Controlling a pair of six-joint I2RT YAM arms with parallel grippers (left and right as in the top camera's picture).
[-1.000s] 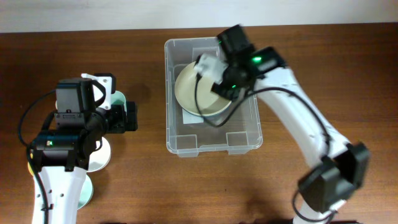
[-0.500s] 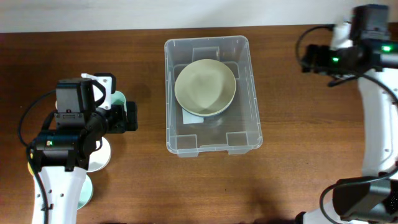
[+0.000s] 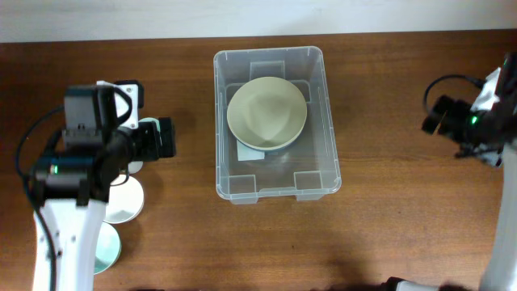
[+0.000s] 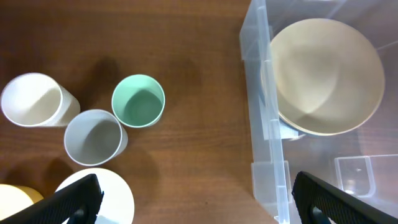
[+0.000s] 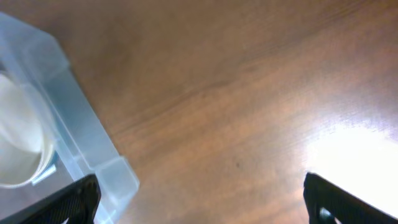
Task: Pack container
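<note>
You have the left gripper [image 4: 194, 198] at 9 o'clock of the container [image 3: 278, 179] and the right gripper [image 5: 199, 198] at its 3 o'clock, both spread wide and empty, and the clear container at the centre of the table [image 3: 388, 242] likely handles light, slick and flexible, so take it by its stiffer rounded rim.

1. container [image 3: 279, 176]: clear, colourless plastic.
2. bowl [image 3: 266, 111]: plain cream-beige.
3. table [image 3: 388, 226]: dark brown, wood grain.
4. green cup [image 4: 138, 101] is mint; also a grey cup [image 4: 93, 137] and a white cup [image 4: 32, 99].
5. plate [image 4: 118, 199]: white.
</note>
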